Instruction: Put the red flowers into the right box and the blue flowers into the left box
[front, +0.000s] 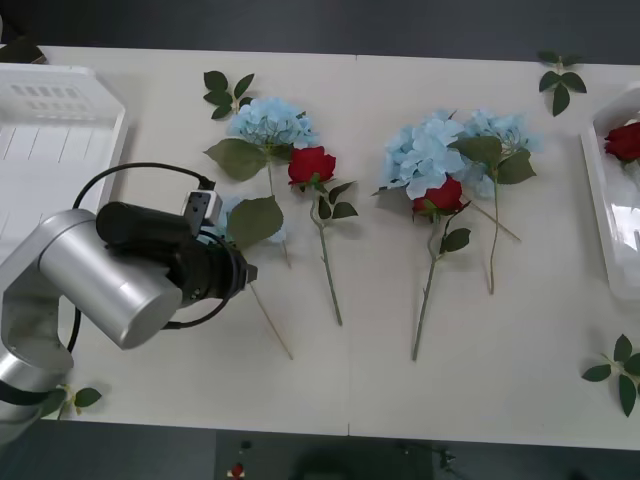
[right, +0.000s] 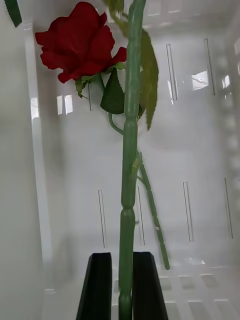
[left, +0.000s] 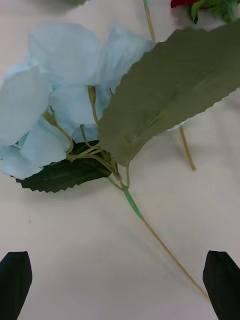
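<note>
My left gripper (front: 238, 272) (left: 119, 287) hovers open over a blue flower (left: 65, 90) (front: 228, 208) on the table; its thin stem (left: 160, 245) runs between the black fingers (left: 15, 285). Other blue flowers (front: 270, 122) (front: 430, 152) (front: 500, 130) and two red flowers (front: 312, 165) (front: 440, 195) lie mid-table. The left box (front: 60, 130) sits at the far left. My right gripper (right: 122, 295) is shut on a thick green rose stem (right: 127, 200) above the right box (front: 605, 215) (right: 200, 150). A red flower (right: 75, 40) (front: 625, 140) lies on that box's floor.
Flowerless leaf sprigs lie at the table's back left (front: 228, 92), back right (front: 560, 85), front right (front: 620, 370) and front left (front: 70, 400). Bare tabletop stretches along the front edge between the stems and the right box.
</note>
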